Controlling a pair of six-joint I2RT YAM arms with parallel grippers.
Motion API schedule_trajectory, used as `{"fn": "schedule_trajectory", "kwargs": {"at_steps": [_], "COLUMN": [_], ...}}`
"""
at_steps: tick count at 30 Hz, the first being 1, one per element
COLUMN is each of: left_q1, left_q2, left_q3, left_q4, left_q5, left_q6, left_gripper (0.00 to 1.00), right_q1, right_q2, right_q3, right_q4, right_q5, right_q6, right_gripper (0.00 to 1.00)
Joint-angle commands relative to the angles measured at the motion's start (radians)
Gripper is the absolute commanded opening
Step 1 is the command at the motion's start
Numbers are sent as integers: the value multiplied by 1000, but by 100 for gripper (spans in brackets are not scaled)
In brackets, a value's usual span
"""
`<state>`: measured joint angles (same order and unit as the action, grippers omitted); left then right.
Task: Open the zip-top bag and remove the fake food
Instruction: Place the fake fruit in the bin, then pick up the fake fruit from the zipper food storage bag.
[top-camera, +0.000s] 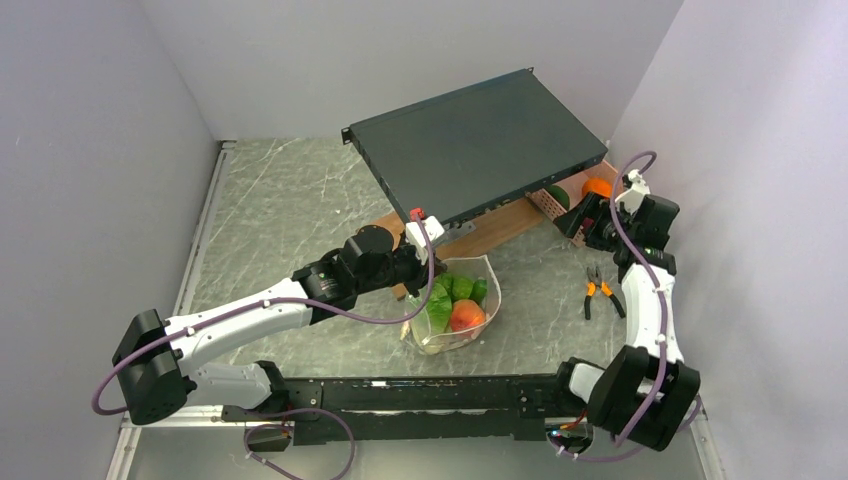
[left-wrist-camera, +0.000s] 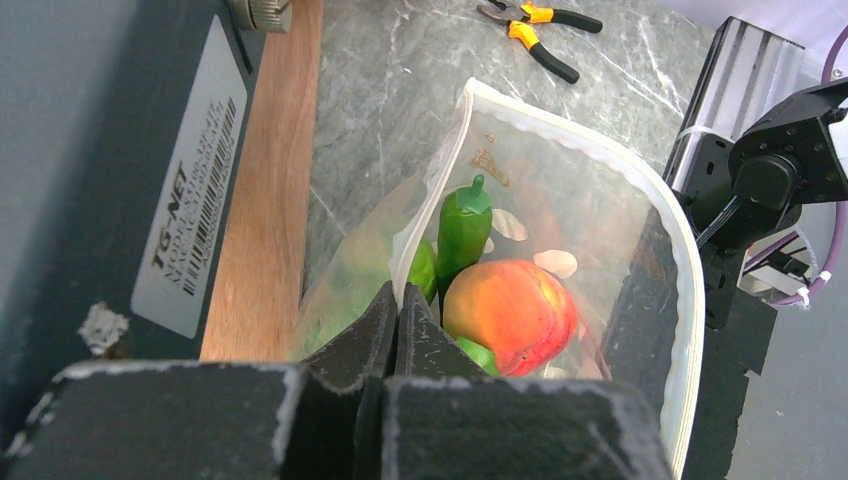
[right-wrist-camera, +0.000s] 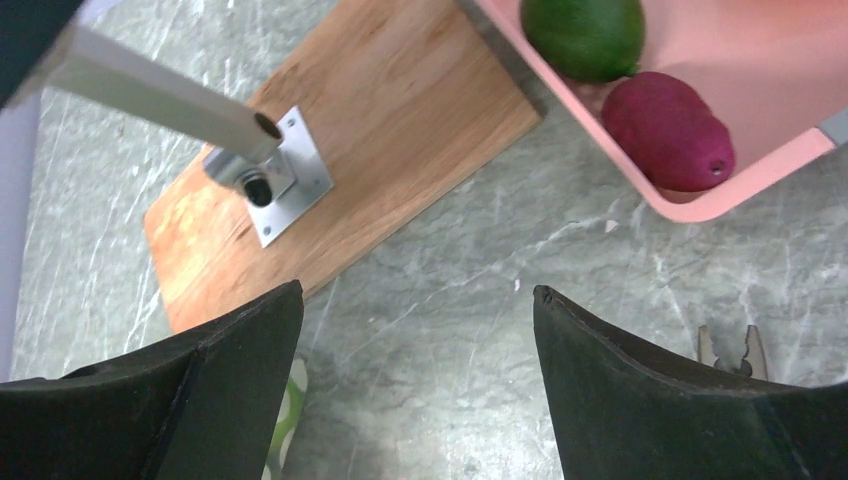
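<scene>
Clear floppy plastic zip-top bag (left-wrist-camera: 640, 190) sits on the grey marble-pattern table (top-camera: 290, 200), mid-table, just in front of the wooden board (right-wrist-camera: 370, 130). The bag's mouth gapes wide. The fake food (left-wrist-camera: 510, 310) is inside: a round orange-red peach-like piece, with a glossy green pepper (left-wrist-camera: 463, 230) touching it on one side, and a leafy green piece (top-camera: 438, 305) seen from the top view.

Left gripper (left-wrist-camera: 397, 305) has its fingers pressed together, pinching the bag's whitish rim strip at the far left corner.

Right gripper (right-wrist-camera: 418, 295) has its fingers spread wide with nothing between them. It hangs over bare table near the pink plastic basket (right-wrist-camera: 690, 205), well apart from the bag. The basket holds a green round fruit (right-wrist-camera: 585, 35) and a magenta oval fruit (right-wrist-camera: 668, 130), which touch each other.

Orange-handled pliers (top-camera: 600, 290) lie flat on the table to the right of the bag. A black flat rack unit (top-camera: 480, 145) sits tilted above the board.
</scene>
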<state>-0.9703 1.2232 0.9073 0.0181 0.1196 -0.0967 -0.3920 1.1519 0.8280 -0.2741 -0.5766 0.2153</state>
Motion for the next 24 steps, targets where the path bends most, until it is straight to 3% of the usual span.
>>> {"fn": "schedule_trajectory", "kwargs": {"at_steps": [1,13,20,24], "left_q1": [33,26,19,17], "left_q2": [-13,-9,-3,0], "left_q3": [12,38,62,77], "left_q4": [36,32,25,23], "left_q5": [-39,-19,-6,1], "left_q6": [-20,-32,-45,-47], "left_gripper": [0,0,0,0], "right_q1": [-1,27,134,255], "right_q2": [-86,-202,-200,-198], "right_q3": [6,161,261,306], "right_q4": [-95,-611,-832,-865], "right_q5": [-139,-635,-674,-631], "right_q6": [-108,-700,-992,-1063], "right_gripper": [86,84,84,83]}}
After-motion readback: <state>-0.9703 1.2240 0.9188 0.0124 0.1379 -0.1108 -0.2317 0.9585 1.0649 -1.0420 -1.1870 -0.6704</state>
